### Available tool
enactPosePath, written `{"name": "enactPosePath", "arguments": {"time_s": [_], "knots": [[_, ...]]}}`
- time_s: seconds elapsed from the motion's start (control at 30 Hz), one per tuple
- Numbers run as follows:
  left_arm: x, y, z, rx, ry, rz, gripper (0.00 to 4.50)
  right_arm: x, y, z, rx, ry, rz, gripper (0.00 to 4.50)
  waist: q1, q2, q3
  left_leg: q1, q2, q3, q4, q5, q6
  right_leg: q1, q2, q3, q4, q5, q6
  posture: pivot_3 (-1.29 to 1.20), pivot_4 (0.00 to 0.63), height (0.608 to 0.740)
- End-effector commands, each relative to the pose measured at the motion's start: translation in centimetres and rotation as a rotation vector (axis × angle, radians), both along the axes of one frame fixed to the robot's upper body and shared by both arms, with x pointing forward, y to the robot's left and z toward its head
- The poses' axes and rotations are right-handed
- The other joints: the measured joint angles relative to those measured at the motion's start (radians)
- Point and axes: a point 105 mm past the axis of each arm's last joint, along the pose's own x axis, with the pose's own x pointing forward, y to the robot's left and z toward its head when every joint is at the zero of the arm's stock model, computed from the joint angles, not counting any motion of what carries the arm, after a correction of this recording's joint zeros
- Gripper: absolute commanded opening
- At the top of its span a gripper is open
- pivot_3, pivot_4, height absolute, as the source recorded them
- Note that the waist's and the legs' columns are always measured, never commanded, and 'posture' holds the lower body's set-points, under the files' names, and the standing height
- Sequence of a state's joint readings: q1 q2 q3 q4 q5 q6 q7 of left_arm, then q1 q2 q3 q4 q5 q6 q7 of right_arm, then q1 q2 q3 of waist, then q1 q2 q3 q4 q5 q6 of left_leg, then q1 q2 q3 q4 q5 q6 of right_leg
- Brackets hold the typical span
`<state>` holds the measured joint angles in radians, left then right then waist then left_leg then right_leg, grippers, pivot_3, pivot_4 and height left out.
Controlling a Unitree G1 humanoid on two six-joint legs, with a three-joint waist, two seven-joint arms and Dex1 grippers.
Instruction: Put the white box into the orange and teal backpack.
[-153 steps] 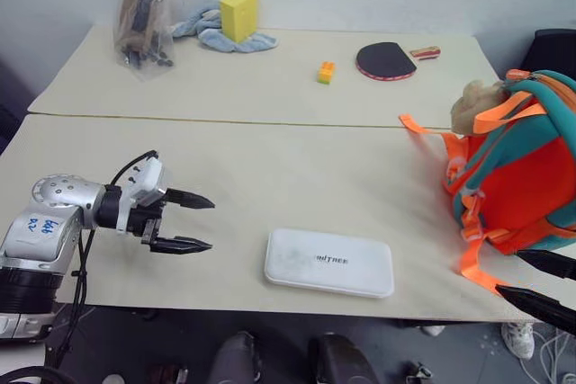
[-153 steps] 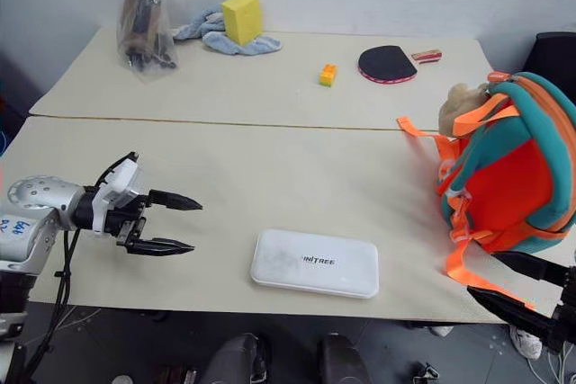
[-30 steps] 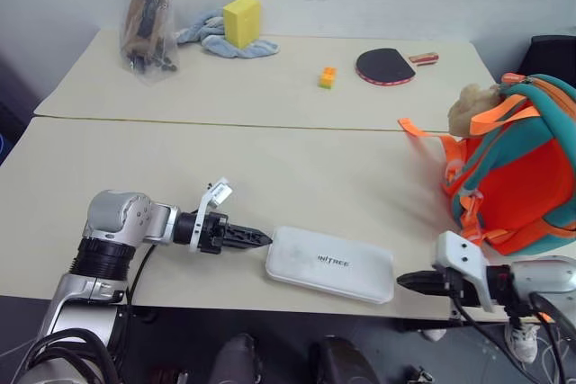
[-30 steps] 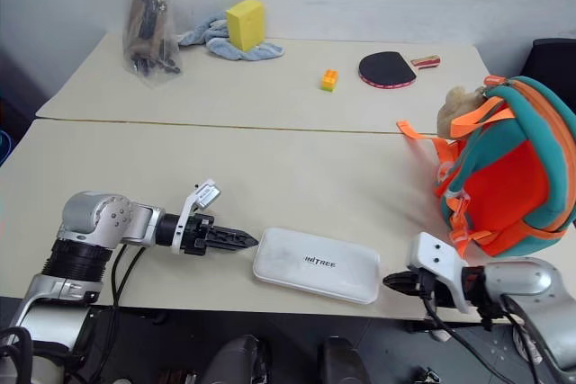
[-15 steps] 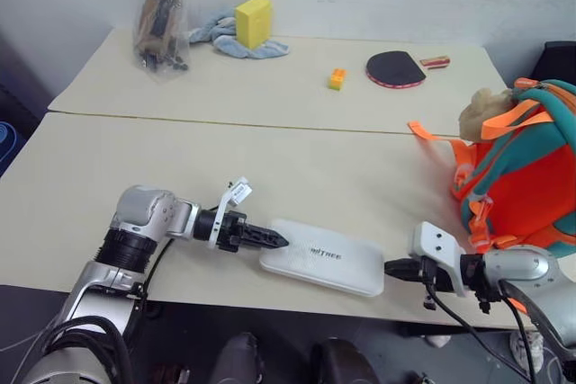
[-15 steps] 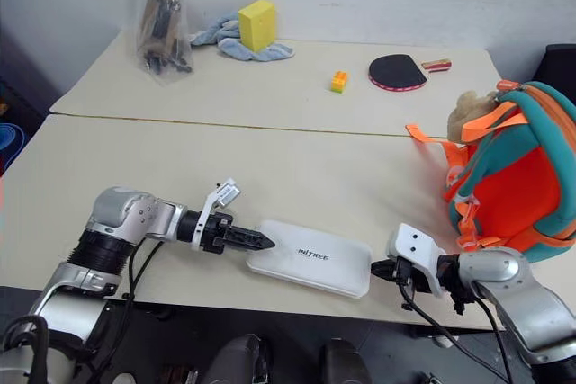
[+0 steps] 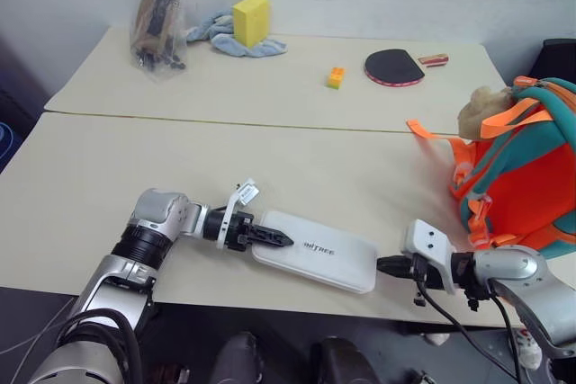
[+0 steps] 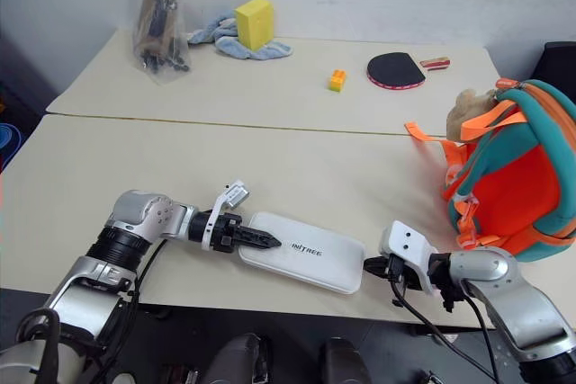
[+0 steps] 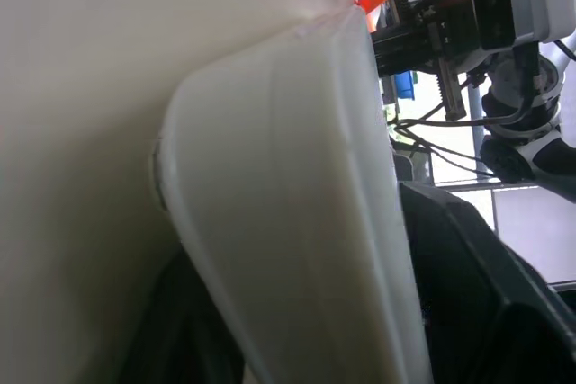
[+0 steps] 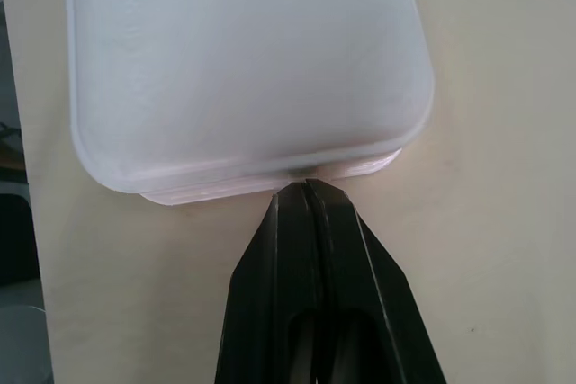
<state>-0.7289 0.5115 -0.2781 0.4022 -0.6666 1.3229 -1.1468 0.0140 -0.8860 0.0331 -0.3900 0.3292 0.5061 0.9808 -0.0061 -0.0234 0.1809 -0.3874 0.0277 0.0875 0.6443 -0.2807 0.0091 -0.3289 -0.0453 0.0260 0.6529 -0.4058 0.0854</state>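
The orange and teal backpack (image 7: 522, 186) sits apart while the left gripper (image 7: 281, 240) is closing on the white box's (image 7: 317, 250) end and the closed right gripper (image 10: 308, 188) touches its other end.

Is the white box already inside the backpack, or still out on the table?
Out. The box lies flat on the table, apart from the backpack.

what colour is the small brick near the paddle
Orange and yellow: the small brick shows best in the left eye view.
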Motion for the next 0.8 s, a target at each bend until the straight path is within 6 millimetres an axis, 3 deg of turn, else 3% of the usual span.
{"name": "enactPosePath", "arguments": {"time_s": [0.03, 0.13, 0.23, 0.33, 0.47, 0.53, 0.7, 0.73, 0.8], "knots": [[0.3, 1.0, -1.3, 0.064, -0.001, 0.034, 1.46, 0.3, 0.1, 1.1, 0.032, -0.074, -0.037, 0.0, 0.0, 0.0, 0.0, 0.0, 0.0, 0.0, 0.0, 0.0, 0.0, 0.0, 0.0, 0.0, 0.0, 0.0, 0.0, 0.0, 0.15, 0.74], [0.8, 2.3, -0.6, 0.033, -0.013, 0.081, 1.3, 0.1, -0.8, 2.2, 0.07, -0.129, -0.126, 0.0, 0.0, 0.0, 0.0, -0.001, 0.0, -0.001, 0.001, 0.0, 0.0, 0.0, 0.0, -0.001, 0.0, 0.0, 0.0, 0.0, 0.15, 0.74], [1.6, 4.1, 2.0, -0.081, -0.034, 0.156, 1.3, -0.3, -3.3, 3.8, 0.114, -0.195, -0.318, 0.0, -0.01, -0.001, 0.001, -0.002, 0.001, -0.001, 0.0, 0.0, 0.0, -0.001, 0.0, -0.001, 0.0, 0.0, 0.0, 0.0, 0.15, 0.74], [2.0, 5.4, 5.7, -0.214, -0.099, 0.197, 1.3, -1.4, -5.7, 6.0, 0.214, -0.233, -0.496, 0.52, -0.025, -0.002, 0.002, -0.002, 0.001, -0.002, -0.001, 0.001, -0.002, -0.002, 0.001, -0.002, 0.001, 0.0, 0.0, 0.0, 0.15, 0.74], [2.3, 5.7, 10.9, -0.356, -0.229, 0.224, 1.26, -1.9, -8.4, 9.1, 0.343, -0.337, -0.72, 1.87, -0.022, -0.002, 0.003, -0.004, 0.001, -0.003, -0.002, 0.002, -0.003, -0.004, 0.001, -0.003, 0.002, 0.0, 0.0, 0.0, 0.15, 0.74], [2.6, 5.1, 12.1, -0.368, -0.277, 0.241, 1.26, -1.7, -8.8, 10.0, 0.391, -0.365, -0.781, 2.6, -0.019, -0.003, 0.003, -0.007, 0.001, -0.003, -0.001, 0.002, -0.003, -0.007, 0.001, -0.003, 0.003, 0.0, 0.0, 0.0, 0.15, 0.74], [3.8, 1.2, 14.7, -0.295, -0.561, 0.283, 1.26, 1.9, -10.3, 11.1, 0.482, -0.458, -0.986, 4.27, -0.02, -0.002, 0.003, -0.012, 0.0, -0.003, 0.002, 0.003, -0.003, -0.013, 0.001, -0.003, 0.006, 0.0, 0.001, 0.0, 0.15, 0.74], [4.1, 0.9, 14.8, -0.283, -0.595, 0.308, 1.26, 2.7, -10.7, 11.2, 0.473, -0.476, -1.024, 4.48, -0.021, -0.002, 0.003, -0.013, -0.001, -0.003, 0.002, 0.004, -0.003, -0.014, 0.001, -0.003, 0.006, 0.0, 0.001, 0.0, 0.15, 0.74], [4.5, 0.5, 14.8, -0.264, -0.639, 0.331, 1.26, 3.9, -11.3, 11.6, 0.49, -0.501, -1.089, 4.48, -0.023, -0.002, 0.003, -0.014, -0.001, -0.002, 0.002, 0.005, -0.004, -0.016, 0.001, -0.002, 0.007, 0.0, 0.001, 0.0, 0.15, 0.74]]}}
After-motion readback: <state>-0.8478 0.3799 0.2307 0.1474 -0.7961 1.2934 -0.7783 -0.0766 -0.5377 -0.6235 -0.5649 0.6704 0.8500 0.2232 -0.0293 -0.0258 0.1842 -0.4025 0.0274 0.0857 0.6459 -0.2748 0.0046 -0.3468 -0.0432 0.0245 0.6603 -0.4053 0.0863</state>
